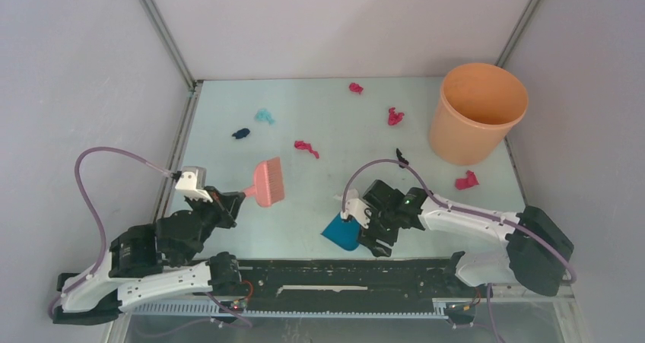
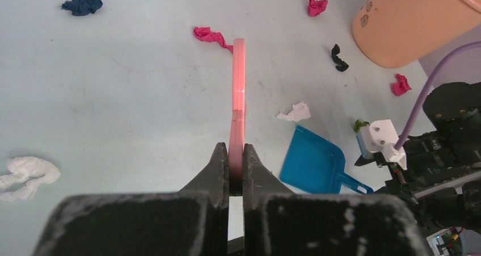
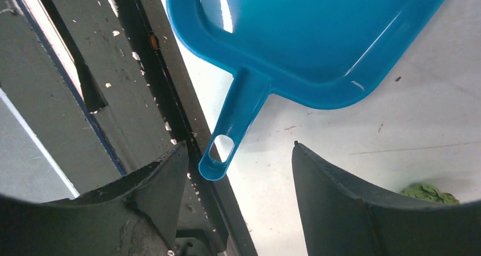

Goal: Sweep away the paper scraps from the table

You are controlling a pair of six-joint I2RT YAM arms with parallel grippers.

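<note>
The right pincer (image 3: 238, 179) stands wide with nothing in it, and the blue dustpan (image 3: 317, 40) lies straight ahead of it on the worktop (image 1: 327, 111), by the near edge. Its handle (image 3: 232, 120) runs back from the pan toward the pincer at a slight slant. The looped end sits between the two fingers (image 3: 340, 205), nearer the one on the picture's left, touching neither. The coming grasp turns on this, I judge: the jaws straddle the handle's long axis crosswise, so closing should catch it, though I cannot tell how high the pincer hangs.

The left pincer (image 2: 236, 156) is clamped narrow on the pink hand brush (image 2: 239, 74), whose head points out over the worktop. The paper scraps (image 1: 306, 147) lie scattered beyond both tools, magenta, teal and navy, some near the orange bucket (image 1: 478, 111); the brush arm is nearer the middle ones.

The left wrist and top external views make out a white wad (image 2: 294, 112) just past the dustpan's lip. Right wrist view adds an olive wad (image 3: 429, 192) beside its finger
</note>
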